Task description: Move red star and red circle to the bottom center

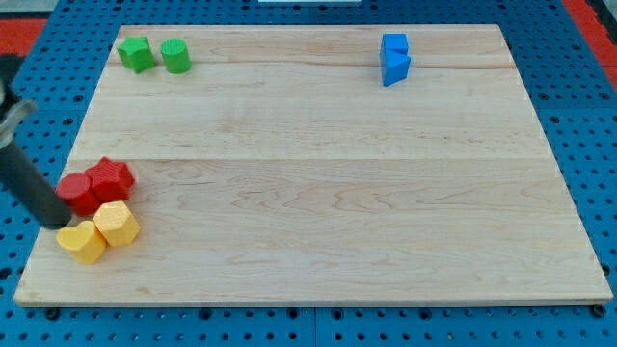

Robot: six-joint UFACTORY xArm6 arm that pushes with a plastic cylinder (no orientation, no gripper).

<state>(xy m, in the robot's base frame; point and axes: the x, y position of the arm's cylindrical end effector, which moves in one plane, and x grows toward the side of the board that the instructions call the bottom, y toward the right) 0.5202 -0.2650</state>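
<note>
Red star and red circle sit side by side, touching, near the board's nine o'clock edge, low down. My tip is just at the circle's seven o'clock side; it is a bare rod and holds nothing. Two yellow blocks lie just at the red pair's six o'clock. Far off at eleven o'clock are two green blocks. At one o'clock are two blue blocks.

The wooden board carries two green blocks at top left, two touching blue blocks at top right, and red circle, red star and two yellow blocks clustered at lower left.
</note>
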